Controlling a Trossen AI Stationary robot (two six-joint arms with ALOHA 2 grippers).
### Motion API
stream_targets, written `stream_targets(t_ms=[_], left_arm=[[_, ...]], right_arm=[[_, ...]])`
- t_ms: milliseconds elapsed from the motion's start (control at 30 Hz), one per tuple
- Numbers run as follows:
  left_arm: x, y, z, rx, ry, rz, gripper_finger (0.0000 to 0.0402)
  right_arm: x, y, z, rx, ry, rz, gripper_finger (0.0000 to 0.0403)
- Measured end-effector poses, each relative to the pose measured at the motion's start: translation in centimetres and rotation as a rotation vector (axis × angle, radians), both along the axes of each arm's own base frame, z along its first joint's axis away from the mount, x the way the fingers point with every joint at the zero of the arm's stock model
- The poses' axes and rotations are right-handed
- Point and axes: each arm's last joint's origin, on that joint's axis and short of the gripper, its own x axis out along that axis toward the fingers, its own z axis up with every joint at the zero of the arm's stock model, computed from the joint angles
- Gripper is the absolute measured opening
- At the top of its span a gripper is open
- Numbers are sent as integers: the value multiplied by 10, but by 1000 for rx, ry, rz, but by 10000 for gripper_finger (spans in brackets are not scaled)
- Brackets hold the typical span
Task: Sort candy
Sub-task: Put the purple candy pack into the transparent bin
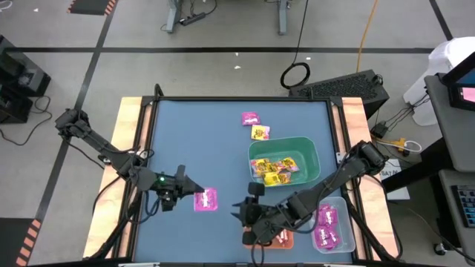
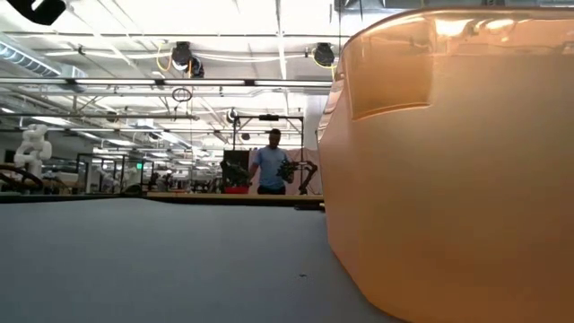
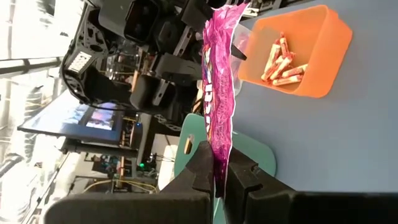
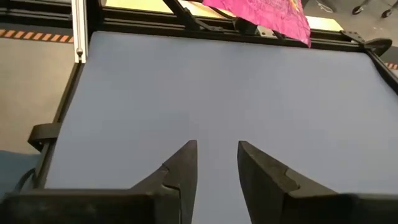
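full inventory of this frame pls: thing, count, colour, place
Held packet: 1, magenta, clamped in the left gripper over the table's near-left part.
Loose packets: 2, one magenta, one yellow, on the table beyond the green bin.
Green bin: 1, right of centre, holds yellow packets.
Clear bin: 1, near-right corner, holds magenta packets.
Orange bin: 1, near edge, holds pink-white sticks.
Table: 1, blue top.
Person: 1, blue top, far in the room.
Left gripper: shut on the packet.
Right gripper: open, empty, beside the orange bin.
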Motion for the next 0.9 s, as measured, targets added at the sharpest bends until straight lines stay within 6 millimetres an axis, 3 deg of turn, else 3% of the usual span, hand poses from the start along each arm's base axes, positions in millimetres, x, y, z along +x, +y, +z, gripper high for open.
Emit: stream_targets(t_ms=[167, 400, 600, 900], left_arm=[[0, 0, 0, -7, 2, 1, 11], [0, 0, 0, -228, 43, 57, 12], [0, 0, 0, -509, 92, 127, 13], [0, 1, -2, -1079, 199, 292, 13]], right_arm=[[0, 0, 0, 31, -6, -19, 105], [0, 0, 0, 69, -13, -43, 105], [0, 0, 0, 118, -23, -75, 105], [1, -1, -1, 158, -68, -170, 105]])
